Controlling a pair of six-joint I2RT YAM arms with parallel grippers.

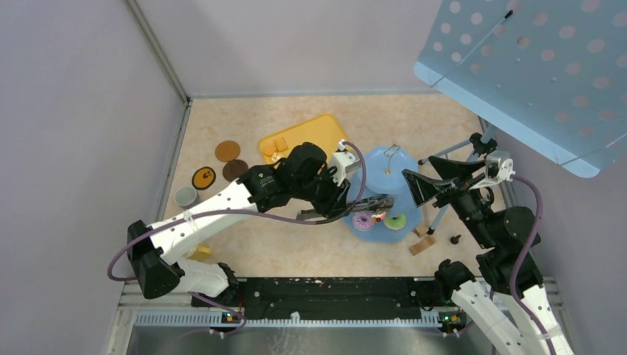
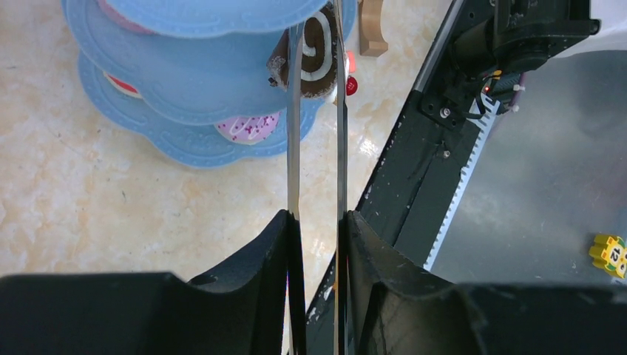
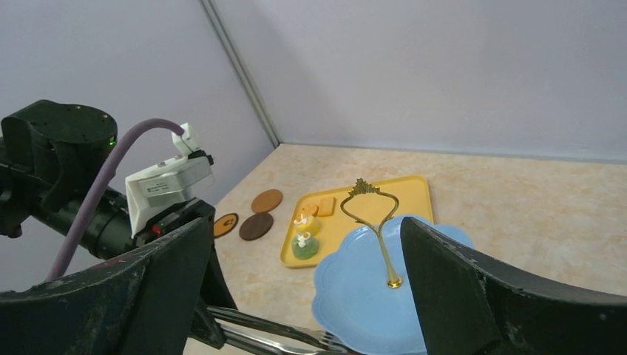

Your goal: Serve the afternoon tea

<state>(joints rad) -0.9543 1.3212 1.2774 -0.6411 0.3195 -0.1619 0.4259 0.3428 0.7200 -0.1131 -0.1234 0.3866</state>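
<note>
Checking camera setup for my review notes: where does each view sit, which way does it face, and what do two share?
Top external: above and behind, looking down at the table; left arm and right arm show.
Left wrist: looks along the left tool, shut on metal tongs, toward the blue stand.
Right wrist: looks through the open right tool across the yellow tray toward the far wall.
Shared: all show the stand.

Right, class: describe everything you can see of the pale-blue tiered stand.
The stand looks glossy pale-blue plastic: three scalloped tiers, widest at the bottom, topped by a gold looped handle. It stands upright on the marbled table. Its bottom tier carries a pink sprinkled donut and a green donut. The left claw grips tongs holding a brown swirl cake at its edge.
</note>
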